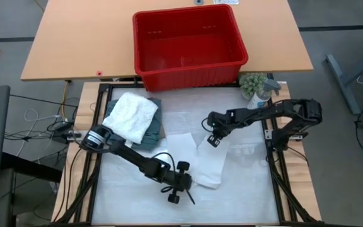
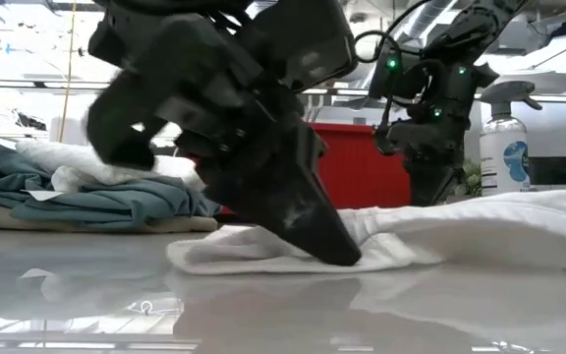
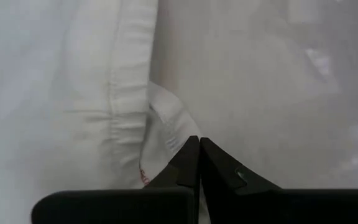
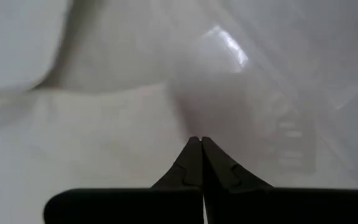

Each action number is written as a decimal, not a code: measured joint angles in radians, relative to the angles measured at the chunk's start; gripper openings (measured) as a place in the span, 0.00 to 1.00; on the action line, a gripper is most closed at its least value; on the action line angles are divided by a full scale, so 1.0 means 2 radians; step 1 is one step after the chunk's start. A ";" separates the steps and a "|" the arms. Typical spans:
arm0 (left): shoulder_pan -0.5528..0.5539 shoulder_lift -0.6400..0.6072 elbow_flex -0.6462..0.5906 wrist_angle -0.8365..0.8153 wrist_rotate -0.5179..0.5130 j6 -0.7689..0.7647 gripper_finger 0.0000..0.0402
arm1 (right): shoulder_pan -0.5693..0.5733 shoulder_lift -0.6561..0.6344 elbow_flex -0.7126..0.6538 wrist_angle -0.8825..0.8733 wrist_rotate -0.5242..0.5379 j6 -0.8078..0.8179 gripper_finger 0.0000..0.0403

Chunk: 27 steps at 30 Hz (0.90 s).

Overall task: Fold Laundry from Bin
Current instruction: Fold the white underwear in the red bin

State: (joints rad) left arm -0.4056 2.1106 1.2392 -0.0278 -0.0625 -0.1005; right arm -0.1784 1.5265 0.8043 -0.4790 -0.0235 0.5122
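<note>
White cloth, a thin garment (image 1: 201, 159), lies spread on the bench just in front of the red bin (image 1: 190, 43), which looks empty. Its long axis runs from the edge nearest the bin diagonally away toward the bench's front. Beside it, on the bin's left-front side, sits a small stack: a folded white piece (image 1: 133, 115) on top of a dark teal-green garment (image 1: 151, 129).

The left tool (image 1: 183, 182) is at the garment's far end from the bin, tips pressed down on a hemmed edge; its fingers are clenched, and they appear to pinch a fold of the cloth, though the wrist view is too close to be sure. The right tool (image 1: 213, 139) is at the end nearer the bin, fingers also closed together and low on the cloth; whether fabric is caught between them cannot be told.

Each arm holds one end, so a fold would likely bring the ends together along that axis.

A spray bottle (image 1: 261, 94) and small plant (image 1: 252, 82) stand by the bin's right-front corner.
</note>
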 joint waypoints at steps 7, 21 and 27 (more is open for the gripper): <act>-0.001 -0.022 -0.002 -0.047 0.047 0.036 0.00 | -0.046 -0.016 0.009 -0.001 -0.016 -0.011 0.04; 0.001 -0.032 -0.003 -0.058 0.018 0.035 0.00 | 0.102 -0.047 0.018 0.009 -0.015 0.047 0.04; 0.001 -0.032 -0.003 -0.059 0.016 0.027 0.00 | 0.131 0.015 0.018 0.033 -0.015 0.058 0.04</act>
State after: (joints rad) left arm -0.4038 2.0464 1.2324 -0.1452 -0.0311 -0.0474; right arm 0.0839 1.5561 0.8406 -0.4135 -0.0544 0.6285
